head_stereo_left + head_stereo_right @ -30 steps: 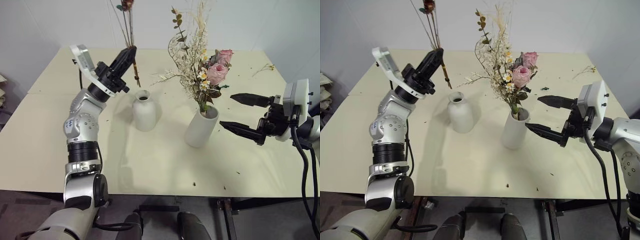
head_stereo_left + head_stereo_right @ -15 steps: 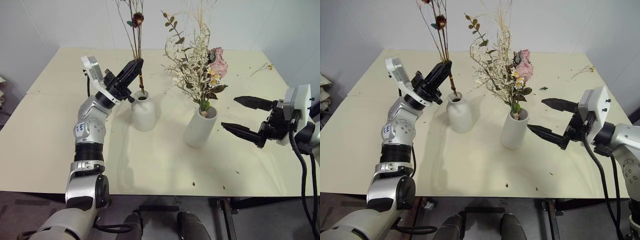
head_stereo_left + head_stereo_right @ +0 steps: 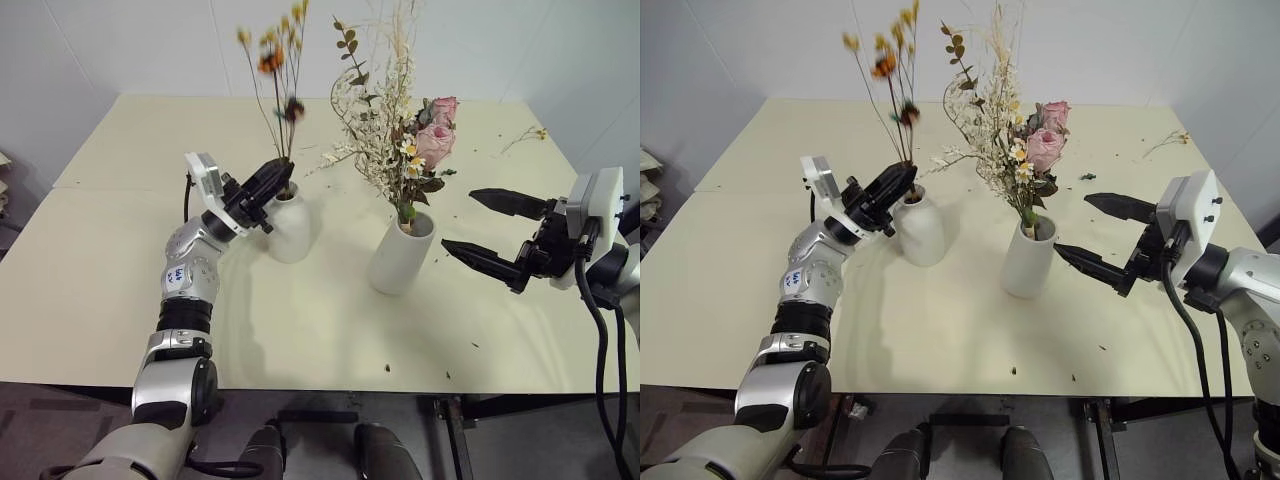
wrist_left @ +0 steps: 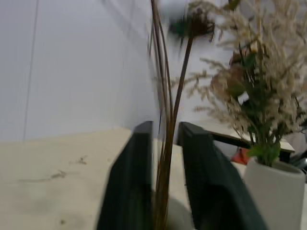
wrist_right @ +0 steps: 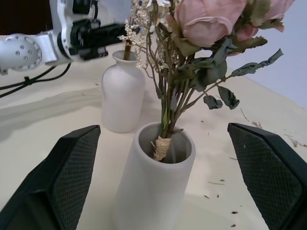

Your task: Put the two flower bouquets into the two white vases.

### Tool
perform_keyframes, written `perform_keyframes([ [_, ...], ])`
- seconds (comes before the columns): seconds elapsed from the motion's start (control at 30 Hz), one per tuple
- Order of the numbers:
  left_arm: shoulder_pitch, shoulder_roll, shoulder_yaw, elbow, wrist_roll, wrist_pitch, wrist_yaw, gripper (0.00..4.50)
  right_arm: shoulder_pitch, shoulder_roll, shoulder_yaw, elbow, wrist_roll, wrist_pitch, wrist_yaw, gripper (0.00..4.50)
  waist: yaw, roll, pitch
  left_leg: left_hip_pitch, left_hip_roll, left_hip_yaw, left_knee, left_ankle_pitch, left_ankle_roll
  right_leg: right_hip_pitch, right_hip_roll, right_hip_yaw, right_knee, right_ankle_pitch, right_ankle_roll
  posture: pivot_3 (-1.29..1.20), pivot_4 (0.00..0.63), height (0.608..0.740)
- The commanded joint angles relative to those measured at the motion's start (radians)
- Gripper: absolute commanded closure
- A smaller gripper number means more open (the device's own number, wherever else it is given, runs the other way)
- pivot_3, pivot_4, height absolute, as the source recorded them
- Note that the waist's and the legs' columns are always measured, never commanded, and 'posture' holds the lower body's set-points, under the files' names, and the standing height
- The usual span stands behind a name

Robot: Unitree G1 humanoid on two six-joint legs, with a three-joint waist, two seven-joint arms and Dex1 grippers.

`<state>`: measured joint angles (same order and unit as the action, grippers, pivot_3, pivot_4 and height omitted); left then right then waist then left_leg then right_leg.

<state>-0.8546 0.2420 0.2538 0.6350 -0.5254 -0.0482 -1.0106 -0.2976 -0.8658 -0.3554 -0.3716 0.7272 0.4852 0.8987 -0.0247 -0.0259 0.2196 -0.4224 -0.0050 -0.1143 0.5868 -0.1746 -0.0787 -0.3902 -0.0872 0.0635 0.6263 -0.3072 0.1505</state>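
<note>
The small bouquet point(image 3: 272, 62) of thin brown stems with yellow-orange flowers stands upright with its stem ends inside the squat white vase point(image 3: 290, 228). My left gripper point(image 3: 278, 178) sits at that vase's neck. Its fingers point(image 4: 132, 177) are slightly apart and open, with the stems point(image 4: 164, 86) between them in the left wrist view. The large bouquet point(image 3: 400, 130) with pink roses stands in the tall cylinder vase point(image 3: 400, 262). My right gripper point(image 3: 458, 220) hangs wide open just right of the tall vase, holding nothing, with its fingers point(image 5: 67, 172) pointing toward the vase point(image 5: 156, 177).
The cream table point(image 3: 120, 280) carries scattered crumbs and a loose dried twig point(image 3: 525, 138) at its far right. A white wall rises behind the table. The front edge point(image 3: 320, 388) runs well in front of both vases.
My left gripper has come down with the small bouquet, whose stems now sit inside the squat vase. Its fingers have loosened around the stems. The right gripper has stayed put.
</note>
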Motion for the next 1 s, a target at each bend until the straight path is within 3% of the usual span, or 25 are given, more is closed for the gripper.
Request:
perform_keyframes([
  [0.03,0.003,0.04,0.001,-0.083,-0.003,0.004,-0.017,2.25,-0.012,0.006,-0.02,-0.032,0.013,-0.013,-0.01,0.0,-0.001,0.0,0.0,0.0,0.0,0.0,0.0,0.0,0.0,0.0,0.0,0.0,0.0,0.0,0.0,0.0,0.15,0.74],
  [0.17,0.04,0.14,-0.002,-0.178,-0.004,0.065,-0.047,1.07,-0.004,0.008,-0.027,-0.036,0.011,-0.016,-0.011,0.0,-0.006,0.0,0.0,0.0,0.001,0.0,-0.001,0.0,0.0,0.0,0.001,0.0,0.0,0.0,0.0,0.0,0.15,0.74],
  [0.3,0.116,0.319,-0.012,-0.251,0.034,0.12,-0.104,0.07,0.018,-0.001,-0.049,-0.033,0.011,-0.02,0.003,0.0,-0.004,0.0,0.0,0.001,0.001,0.0,-0.003,0.0,0.0,-0.001,0.001,0.0,0.0,-0.001,-0.001,0.0,0.15,0.74],
  [0.5,0.196,0.509,0.009,-0.318,0.026,0.158,-0.192,0.07,0.072,-0.043,-0.091,-0.023,0.025,-0.042,0.113,0.0,0.002,0.0,0.0,0.001,0.002,0.0,-0.005,0.0,0.0,-0.001,0.001,0.0,-0.001,-0.001,-0.003,0.0,0.15,0.74],
  [0.6,0.267,0.598,0.018,-0.434,-0.04,0.298,-0.251,0.07,0.067,-0.058,-0.076,0.005,-0.003,-0.073,0.155,0.0,-0.001,0.0,0.0,0.001,0.002,0.0,-0.006,0.0,0.0,-0.001,0.001,0.0,-0.002,-0.001,-0.003,0.0,0.15,0.74],
  [0.8,0.352,0.612,0.037,-0.552,-0.049,0.32,-0.234,0.07,-0.058,-0.094,-0.002,0.17,-0.069,-0.16,0.27,0.0,-0.003,0.001,0.0,0.002,0.002,0.001,-0.006,0.0,0.0,-0.001,0.001,0.0,-0.003,-0.005,-0.011,0.0,0.15,0.74],
  [1.0,0.383,0.6,0.063,-0.591,-0.051,0.309,-0.19,0.07,-0.128,-0.093,0.039,0.213,-0.067,-0.14,0.319,0.0,-0.004,0.001,0.0,0.001,0.003,0.001,-0.007,0.0,0.0,-0.002,0.002,0.0,-0.002,-0.003,-0.006,0.0,0.15,0.74],
])
